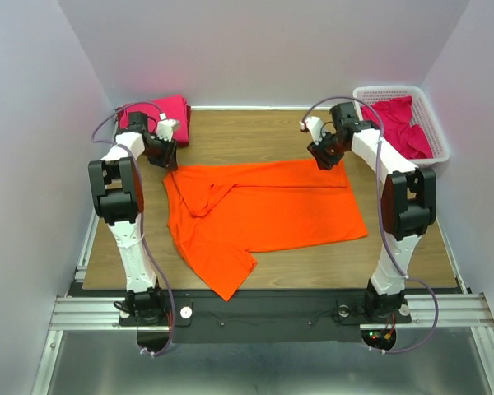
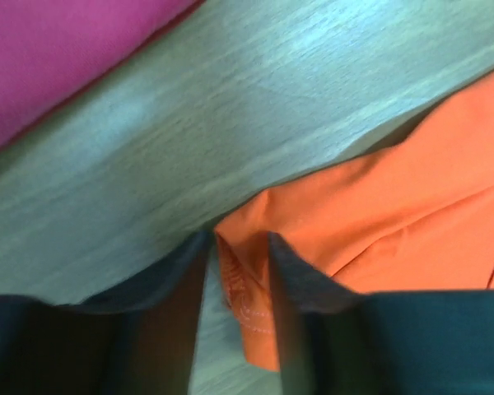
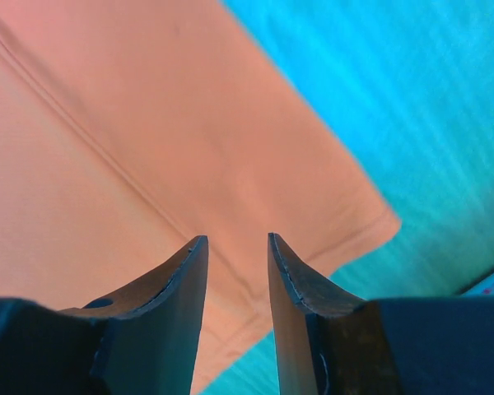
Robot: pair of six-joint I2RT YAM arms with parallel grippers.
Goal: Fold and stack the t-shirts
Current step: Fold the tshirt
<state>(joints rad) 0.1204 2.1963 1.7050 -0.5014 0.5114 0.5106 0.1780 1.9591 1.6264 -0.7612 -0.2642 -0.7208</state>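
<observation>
The orange t-shirt [image 1: 263,210] lies spread on the wooden table [image 1: 255,132], with its left side rumpled and folded over. My left gripper [image 1: 166,155] hovers at the shirt's back left corner. In the left wrist view its fingers [image 2: 181,313] stand apart, with a hemmed corner of orange cloth [image 2: 251,304] loose between them. My right gripper [image 1: 323,156] is over the back right corner, and its jaws [image 3: 237,239] are part open well above the flat orange cloth [image 3: 107,123]. A folded magenta t-shirt [image 1: 160,111] sits at the back left. More magenta shirts [image 1: 399,123] fill the basket.
A white lattice basket [image 1: 440,148] stands at the back right corner, against the right wall. The enclosure's walls close in the back and both sides. The folded magenta shirt [image 2: 49,49] is just beyond the left gripper. Bare wood [image 2: 230,107] separates it from the orange shirt.
</observation>
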